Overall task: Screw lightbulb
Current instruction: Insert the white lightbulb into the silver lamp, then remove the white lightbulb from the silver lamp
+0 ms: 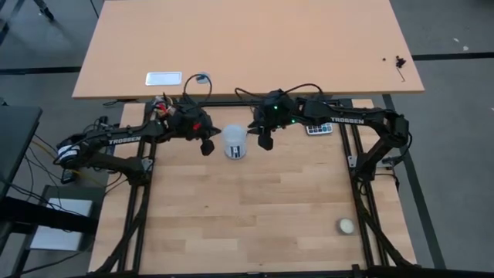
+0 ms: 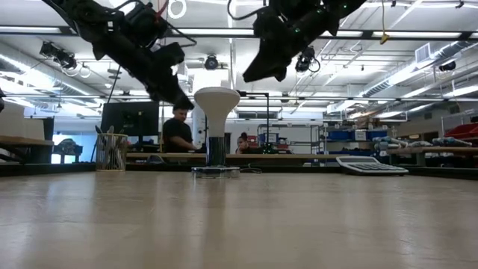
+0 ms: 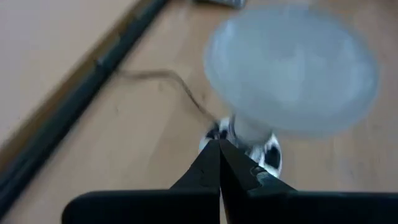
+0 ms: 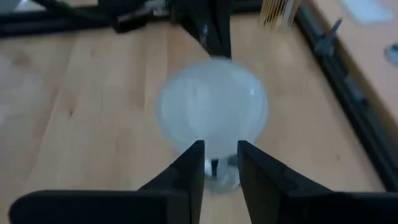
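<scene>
**Bulb upright in its socket, both grippers free of it**

The lightbulb (image 1: 235, 142) stood upright on the socket (image 2: 215, 171), between the grippers; the left gripper (image 1: 207, 146) was closed and empty; the right gripper (image 1: 265, 141) was slightly parted, holding nothing; the bulb seemed light, smooth and fragile, best gripped gently around the dome.

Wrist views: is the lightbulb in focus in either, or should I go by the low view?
Left wrist view: the lightbulb is a soft blur behind the shut left gripper. Right wrist view: equally hazy beyond the parted fingers of the right gripper. Low view: bulb outline crisp, standing upright on its socket, though backlit by ceiling lights.
</scene>
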Robot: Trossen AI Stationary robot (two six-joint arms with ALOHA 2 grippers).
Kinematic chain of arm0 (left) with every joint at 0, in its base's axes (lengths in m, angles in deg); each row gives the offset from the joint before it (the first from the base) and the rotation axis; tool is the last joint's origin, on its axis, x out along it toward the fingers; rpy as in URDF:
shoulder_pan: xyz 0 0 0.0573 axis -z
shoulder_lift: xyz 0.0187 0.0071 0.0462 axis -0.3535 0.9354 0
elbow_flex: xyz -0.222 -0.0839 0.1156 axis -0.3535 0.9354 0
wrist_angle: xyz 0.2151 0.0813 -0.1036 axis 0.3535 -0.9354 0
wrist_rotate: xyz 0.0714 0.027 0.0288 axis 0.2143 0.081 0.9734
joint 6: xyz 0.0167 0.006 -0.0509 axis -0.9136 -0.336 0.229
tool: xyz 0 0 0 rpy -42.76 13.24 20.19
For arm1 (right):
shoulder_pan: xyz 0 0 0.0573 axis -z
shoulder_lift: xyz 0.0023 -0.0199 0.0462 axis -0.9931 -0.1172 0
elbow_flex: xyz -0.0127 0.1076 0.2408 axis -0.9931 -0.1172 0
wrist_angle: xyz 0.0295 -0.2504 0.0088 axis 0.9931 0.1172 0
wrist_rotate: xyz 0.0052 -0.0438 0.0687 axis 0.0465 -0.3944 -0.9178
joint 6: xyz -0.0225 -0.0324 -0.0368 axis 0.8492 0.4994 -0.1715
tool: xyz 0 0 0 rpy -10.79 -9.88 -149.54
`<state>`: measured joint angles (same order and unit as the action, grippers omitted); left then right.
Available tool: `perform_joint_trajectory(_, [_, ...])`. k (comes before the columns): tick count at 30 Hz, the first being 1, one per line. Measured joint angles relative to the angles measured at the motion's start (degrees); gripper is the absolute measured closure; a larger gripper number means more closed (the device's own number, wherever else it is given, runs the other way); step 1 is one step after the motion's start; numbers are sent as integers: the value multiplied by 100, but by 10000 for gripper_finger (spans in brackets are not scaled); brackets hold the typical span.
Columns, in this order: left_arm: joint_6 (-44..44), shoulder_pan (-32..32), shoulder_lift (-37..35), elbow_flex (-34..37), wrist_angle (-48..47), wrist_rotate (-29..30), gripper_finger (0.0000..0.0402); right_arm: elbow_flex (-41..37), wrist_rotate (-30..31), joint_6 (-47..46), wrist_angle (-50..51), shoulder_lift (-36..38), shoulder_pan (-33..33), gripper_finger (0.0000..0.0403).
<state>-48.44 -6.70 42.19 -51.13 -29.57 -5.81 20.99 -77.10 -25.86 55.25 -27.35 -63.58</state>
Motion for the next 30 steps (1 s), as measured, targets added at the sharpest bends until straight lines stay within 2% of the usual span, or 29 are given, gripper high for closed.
perform_joint_trajectory(6, [5, 156, 2, 2, 23, -182, 402, -361, 3, -5, 16, -25, 32, 353])
perform_joint_trajectory(10, [5, 249, 2, 2, 270, -210, 402, -522, -22, -4, -406, -52, 26, 394])
perform_joint_trajectory(18, [146, 319, 2, 2, 351, -194, 401, -575, -270, -22, -565, -112, 32, 392])
perform_joint_trajectory(24, [158, 319, 2, 2, 188, -195, 401, -577, 211, -23, -381, -122, 49, 390])
perform_joint_trajectory(30, [158, 319, 108, 2, 212, -192, 401, -581, 8, -16, -382, -370, 67, 393])
